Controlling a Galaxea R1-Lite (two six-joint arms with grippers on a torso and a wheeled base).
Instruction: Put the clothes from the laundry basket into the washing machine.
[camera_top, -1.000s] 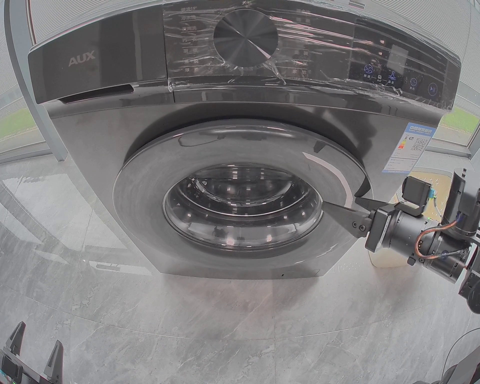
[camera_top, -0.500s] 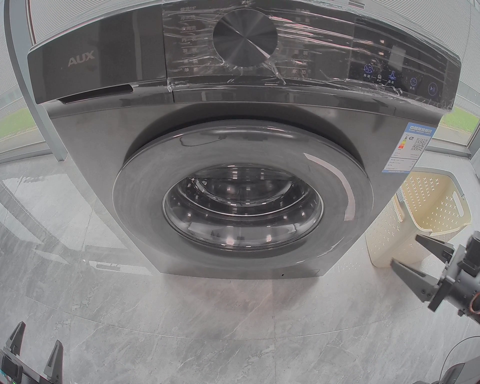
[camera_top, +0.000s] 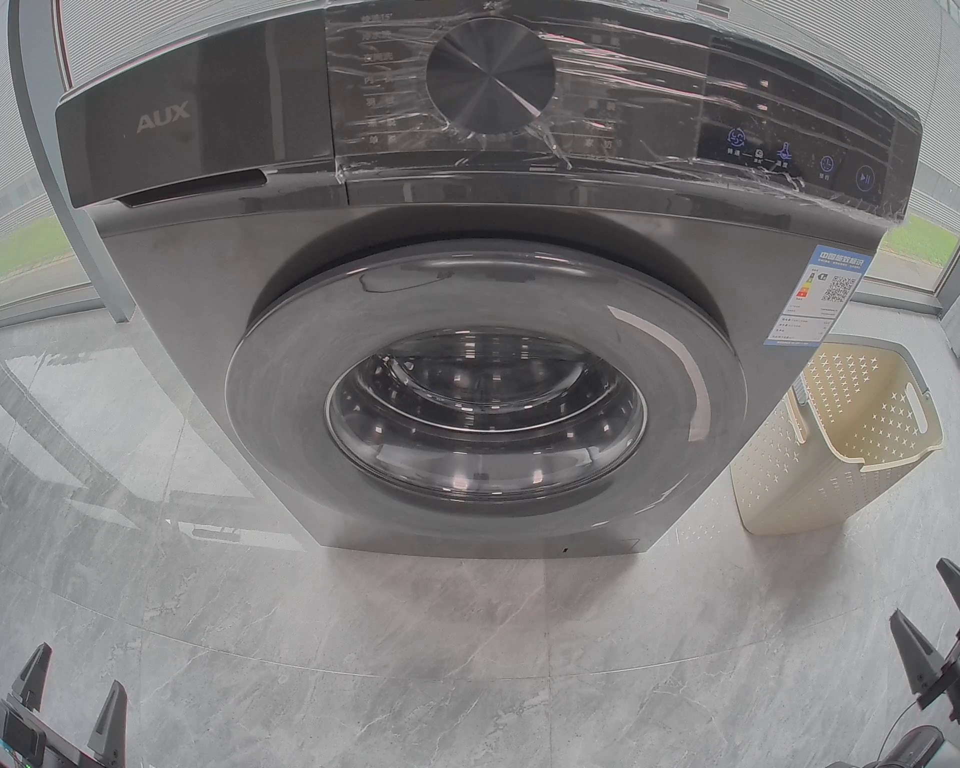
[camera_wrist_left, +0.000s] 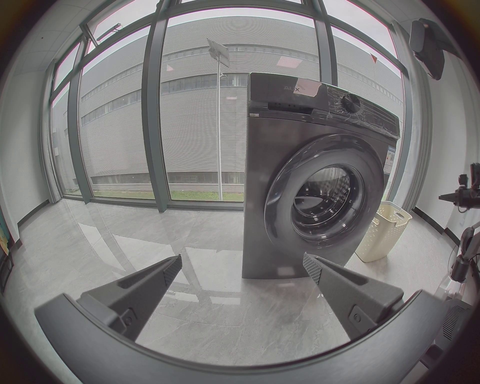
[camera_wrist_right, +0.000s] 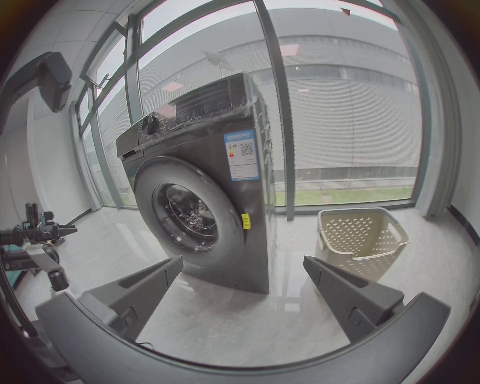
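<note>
Holding the left gripper (camera_wrist_left: 241, 257) and right gripper (camera_wrist_right: 243, 258) well above the floor (camera_top: 450, 640), fingers spread apart on both, gripping nothing. Seeing the laundry basket (camera_top: 790, 490) standing just beside the washing machine (camera_top: 200, 260), apparently empty, the round door (camera_top: 290, 400) shut. Judging loading likely finished; otherwise needing that door opened first. Not making out clothes behind the glass (camera_top: 485, 420).

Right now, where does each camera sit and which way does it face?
Head view: on the head, looking down at the washing machine door; left gripper and right gripper at the lower corners.
Left wrist view: left of the machine, facing its front between its own open fingers.
Right wrist view: right of it, facing its front and side between open fingers.
Shared: all three show the machine and the laundry basket.
</note>
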